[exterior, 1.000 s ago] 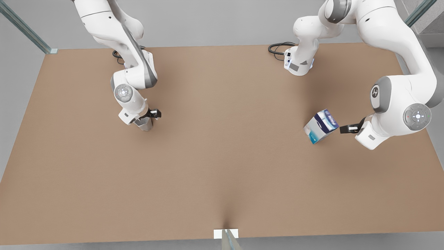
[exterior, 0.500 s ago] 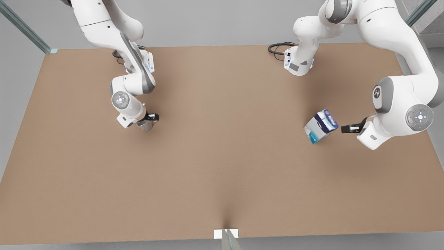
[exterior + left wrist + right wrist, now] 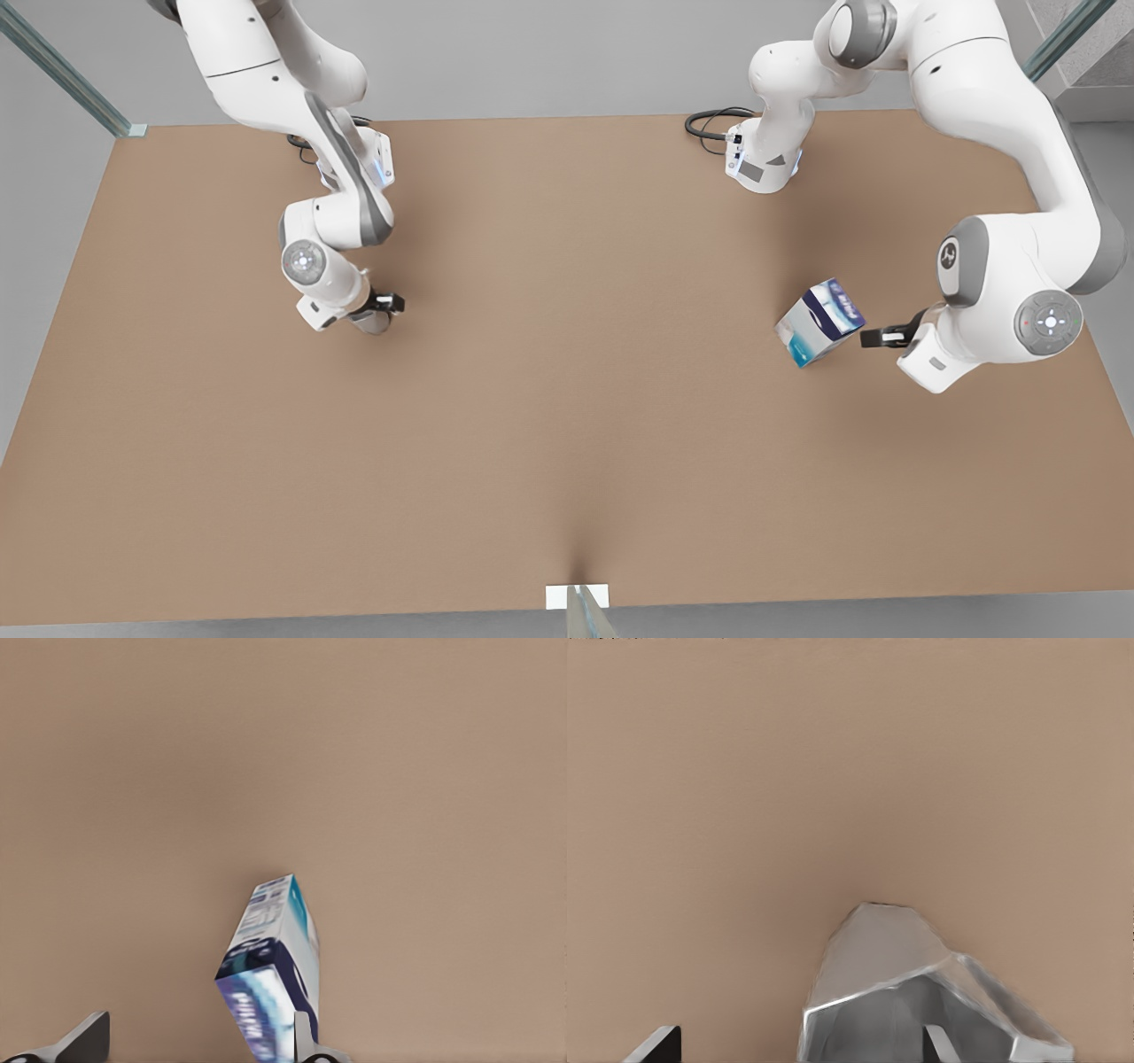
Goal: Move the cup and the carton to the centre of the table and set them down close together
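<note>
On the front view's right side of the brown table (image 3: 567,425), the carton (image 3: 819,322) stands flat, turned at an angle, with its white face, dark blue band and teal-blue lower part turned toward the camera. My left gripper (image 3: 877,338) sits just beside the carton's blue end, its dark fingers pointing at it; from here I cannot tell whether they touch. On the front view's left side my right gripper (image 3: 383,307) reaches low over the table, and the pale grey cup (image 3: 374,321) shows just under it, mostly hidden by my wrist. Both things lie well apart, each far from the table's middle.

In the left wrist view the carton (image 3: 268,979) looks narrow and boxy: a dark blue end with pale lettering nearest me, white side panels with small print, teal on the far end. My two fingertips (image 3: 86,1038) are spread wide; the carton lies off-centre between them, close against one fingertip and with a wide gap to the other, so this claw is open.

In the right wrist view the cup (image 3: 921,992) is faceted, grey-white and glossy, lying between my spread fingertips (image 3: 658,1043), with a small spout-like lip at one rim corner. This claw is open too, not closed on the cup.
</note>
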`<state>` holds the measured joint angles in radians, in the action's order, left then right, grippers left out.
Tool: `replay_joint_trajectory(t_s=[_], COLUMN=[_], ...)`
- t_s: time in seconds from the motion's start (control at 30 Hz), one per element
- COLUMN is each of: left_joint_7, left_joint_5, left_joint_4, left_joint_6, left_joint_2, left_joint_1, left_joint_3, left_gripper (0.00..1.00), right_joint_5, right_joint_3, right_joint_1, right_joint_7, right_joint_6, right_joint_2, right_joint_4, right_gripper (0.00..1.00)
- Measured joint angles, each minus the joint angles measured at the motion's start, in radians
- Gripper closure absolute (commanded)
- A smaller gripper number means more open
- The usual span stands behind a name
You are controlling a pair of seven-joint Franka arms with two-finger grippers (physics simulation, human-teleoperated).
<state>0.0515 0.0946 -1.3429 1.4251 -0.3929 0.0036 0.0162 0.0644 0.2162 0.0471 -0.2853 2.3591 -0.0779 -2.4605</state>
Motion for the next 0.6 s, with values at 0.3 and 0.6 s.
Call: replay_joint_trajectory(t_s=[0.3,0.6], left_joint_7=[-0.002,-0.002], left_joint_5=[-0.023,-0.024], left_joint_4=[-0.001,0.001], left_joint_6=[0.005,0.006], left_joint_2=[-0.007,-0.018], left_joint_1=[0.016,0.018], left_joint_3=[-0.001,-0.001], left_gripper=[0.0,0.0], right_joint_5=[0.0,0.0], right_joint_3=[0.0,0.0], right_joint_1=[0.012,-0.009], right_joint_7=[0.0,0.005], right_joint_6=[0.038,0.04], right_joint_2=[-0.041,-0.083], right_joint_4=[0.0,-0.012], right_gripper=[0.0,0.71])
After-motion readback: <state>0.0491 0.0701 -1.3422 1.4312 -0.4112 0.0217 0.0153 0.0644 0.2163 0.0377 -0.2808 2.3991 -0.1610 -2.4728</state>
